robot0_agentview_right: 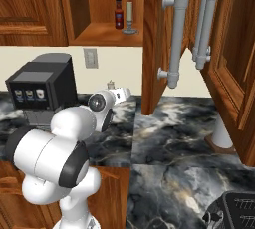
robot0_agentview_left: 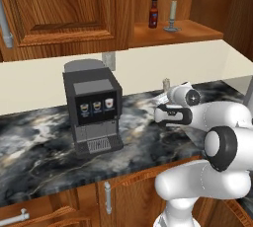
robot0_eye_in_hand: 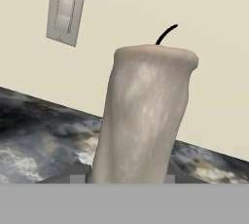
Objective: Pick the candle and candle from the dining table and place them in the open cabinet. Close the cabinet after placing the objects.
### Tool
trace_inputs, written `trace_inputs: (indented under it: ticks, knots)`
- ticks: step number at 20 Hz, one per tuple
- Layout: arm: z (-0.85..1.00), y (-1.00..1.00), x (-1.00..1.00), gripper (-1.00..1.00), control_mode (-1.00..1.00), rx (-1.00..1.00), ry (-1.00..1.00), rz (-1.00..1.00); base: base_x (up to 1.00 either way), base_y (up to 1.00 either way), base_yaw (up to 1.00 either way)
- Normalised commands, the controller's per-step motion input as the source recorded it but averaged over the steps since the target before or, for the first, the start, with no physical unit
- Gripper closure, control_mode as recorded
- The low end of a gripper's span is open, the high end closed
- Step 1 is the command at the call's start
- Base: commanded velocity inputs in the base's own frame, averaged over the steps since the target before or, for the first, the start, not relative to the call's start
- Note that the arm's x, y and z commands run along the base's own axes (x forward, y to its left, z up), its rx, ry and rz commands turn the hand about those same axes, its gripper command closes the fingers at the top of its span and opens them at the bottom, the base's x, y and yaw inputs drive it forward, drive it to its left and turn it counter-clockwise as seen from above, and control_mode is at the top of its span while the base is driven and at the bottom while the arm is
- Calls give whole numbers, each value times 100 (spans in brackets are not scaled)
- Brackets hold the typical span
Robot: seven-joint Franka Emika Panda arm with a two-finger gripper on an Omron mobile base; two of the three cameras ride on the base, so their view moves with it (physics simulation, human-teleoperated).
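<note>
Reading anything proves hard: the coffee machine shows three small cup pictures on its dark front panel, but no lettering can be made out, and the dark bottle with a red cap is too small for its label to be read. The wall switch plate is blank.

The stubby beige-grey candle stands close before the hand camera, leaning slightly, with a curved black wick at its top. Its base is cut off at the lower edge, between the two dark fingertips of the tool, which pinch it at the bottom. In the base views the white arm covers most of this candle, so just its top peeks out above the tool, over the black marbled worktop.

The taller cream candle on a round grey base stands on the shelf of the open cabinet, just beside the bottle. The cabinet door with its long silver bar handle hangs open, seen nearly edge-on.
</note>
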Motion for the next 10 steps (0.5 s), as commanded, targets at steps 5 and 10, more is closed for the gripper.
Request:
trace_inputs:
  ticks: [5,10]
  knots:
    - [3,0,0,100,-100,0,0,0,-2,0,0]
    - [24,0,0,100,-100,0,0,0,0,0,0]
